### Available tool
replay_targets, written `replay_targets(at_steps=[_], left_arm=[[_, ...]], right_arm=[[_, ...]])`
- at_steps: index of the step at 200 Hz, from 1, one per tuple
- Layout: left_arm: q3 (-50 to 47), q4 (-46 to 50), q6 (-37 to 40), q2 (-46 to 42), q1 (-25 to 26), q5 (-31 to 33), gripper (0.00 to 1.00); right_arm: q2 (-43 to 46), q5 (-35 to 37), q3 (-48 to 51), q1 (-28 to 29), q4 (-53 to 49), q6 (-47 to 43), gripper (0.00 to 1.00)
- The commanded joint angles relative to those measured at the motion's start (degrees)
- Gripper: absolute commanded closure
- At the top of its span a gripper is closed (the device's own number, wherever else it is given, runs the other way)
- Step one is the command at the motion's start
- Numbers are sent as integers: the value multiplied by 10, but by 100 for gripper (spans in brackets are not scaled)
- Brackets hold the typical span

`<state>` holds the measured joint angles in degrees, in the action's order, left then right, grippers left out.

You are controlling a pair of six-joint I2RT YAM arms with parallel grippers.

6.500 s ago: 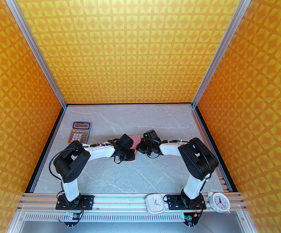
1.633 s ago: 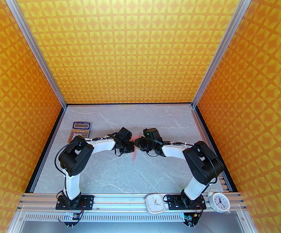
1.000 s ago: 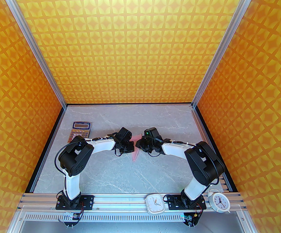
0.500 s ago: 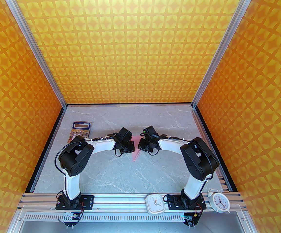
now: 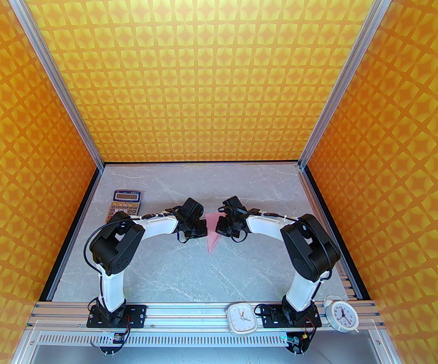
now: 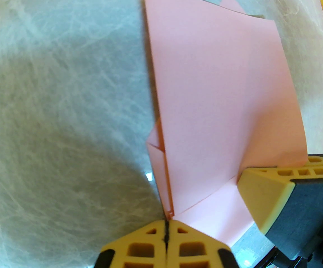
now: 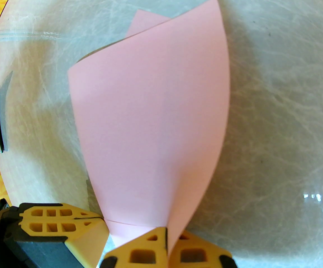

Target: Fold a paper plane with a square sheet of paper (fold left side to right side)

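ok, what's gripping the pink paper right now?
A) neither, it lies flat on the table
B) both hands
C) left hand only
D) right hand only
B: the left hand and the right hand are each pinched shut on an edge of the pink paper, which bows up between them.

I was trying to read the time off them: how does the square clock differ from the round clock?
The square clock has rounded corners and orange hands; the round clock has black hands and bolder numerals. The round clock carries twin bells on top; the square clock has none. The square clock sits left of the right arm's base, the round clock to its right. Both are white and rest on the front rail.
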<state>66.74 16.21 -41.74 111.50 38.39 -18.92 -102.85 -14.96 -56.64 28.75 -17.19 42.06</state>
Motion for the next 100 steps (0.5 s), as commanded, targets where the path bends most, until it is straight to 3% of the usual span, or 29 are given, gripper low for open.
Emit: replay_targets(at_steps=[1,36,59,100], left_arm=[[14,0,7,4,-3,-16,97],[20,-6,10,-5,-3,-16,85],[25,-1,10,0,-3,-16,92],[18,16,9,-40,-3,13,94]], right_arm=[[-3,4,-7,-1,-6,-10,100],[-2,3,-5,0,-4,-8,100],[-1,3,-2,0,-2,-6,100],[2,5,2,1,-1,-4,100]])
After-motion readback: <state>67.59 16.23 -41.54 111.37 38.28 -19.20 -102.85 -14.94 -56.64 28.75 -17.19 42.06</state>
